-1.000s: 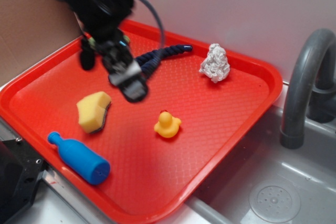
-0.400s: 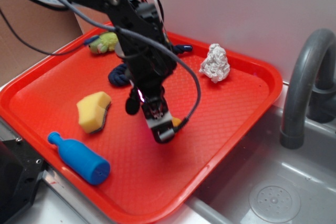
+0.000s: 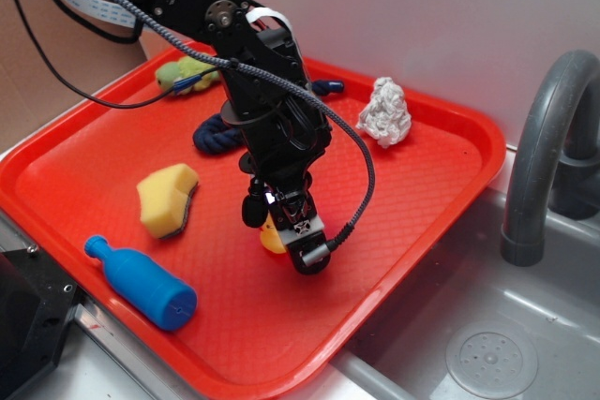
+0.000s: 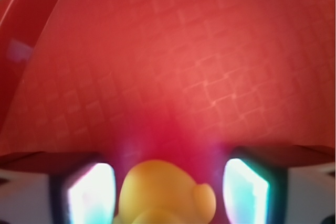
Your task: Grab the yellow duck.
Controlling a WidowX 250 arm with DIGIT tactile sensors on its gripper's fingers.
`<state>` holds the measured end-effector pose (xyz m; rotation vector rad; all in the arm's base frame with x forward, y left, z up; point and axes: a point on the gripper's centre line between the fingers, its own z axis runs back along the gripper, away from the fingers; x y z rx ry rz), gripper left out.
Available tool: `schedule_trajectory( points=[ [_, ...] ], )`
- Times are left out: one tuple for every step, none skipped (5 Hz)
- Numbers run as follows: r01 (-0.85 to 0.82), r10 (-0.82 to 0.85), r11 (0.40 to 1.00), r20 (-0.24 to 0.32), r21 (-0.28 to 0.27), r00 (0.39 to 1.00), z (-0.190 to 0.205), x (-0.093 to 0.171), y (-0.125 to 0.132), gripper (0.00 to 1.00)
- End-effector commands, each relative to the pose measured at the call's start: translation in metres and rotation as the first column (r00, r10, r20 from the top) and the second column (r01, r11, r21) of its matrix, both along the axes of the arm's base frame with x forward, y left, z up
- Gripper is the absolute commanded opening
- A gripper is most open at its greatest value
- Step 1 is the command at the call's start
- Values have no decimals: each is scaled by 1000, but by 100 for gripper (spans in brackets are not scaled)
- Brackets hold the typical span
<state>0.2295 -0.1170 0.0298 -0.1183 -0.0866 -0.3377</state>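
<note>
The yellow duck (image 3: pixel 272 239) sits on the red tray (image 3: pixel 412 194), mostly hidden behind my gripper (image 3: pixel 281 231) in the exterior view. In the wrist view the duck's head and beak (image 4: pixel 165 192) fill the space between my two fingers. The left finger (image 4: pixel 89 192) is close beside the head; the right finger (image 4: pixel 245 190) stands apart from the beak with a gap. The jaws are open around the duck, low over the tray floor.
A pale-yellow sponge (image 3: pixel 167 198) and a blue bottle (image 3: pixel 142 282) lie at the tray's left. A dark blue rope (image 3: pixel 225 128), a green plush toy (image 3: pixel 183 73) and crumpled foil (image 3: pixel 384 111) lie at the back. A sink (image 3: pixel 506 344) with a grey faucet (image 3: pixel 544 156) is at right.
My gripper has moved from the tray's back left forward and down onto the duck, which now sits between the fingers. The plush toy came into view behind the arm.
</note>
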Motion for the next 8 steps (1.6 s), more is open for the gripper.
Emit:
schedule_trajectory(
  points=[
    [-31, 31, 999, 6, 26, 999, 22, -3, 16, 0],
    [-41, 40, 998, 17, 52, 999, 39, 0, 18, 0],
    [-198, 190, 977, 105, 75, 976, 89, 14, 22, 0],
    [-338, 329, 939, 129, 57, 935, 140, 18, 31, 0],
    [-549, 536, 833, 148, 68, 831, 190, 4, 63, 0],
    [-636, 620, 769, 168, 66, 766, 217, -9, 81, 0],
    [-656, 635, 754, 220, 35, 741, 237, -17, 91, 0],
    [-506, 491, 859, 156, 79, 857, 230, -13, 88, 0]
  ],
)
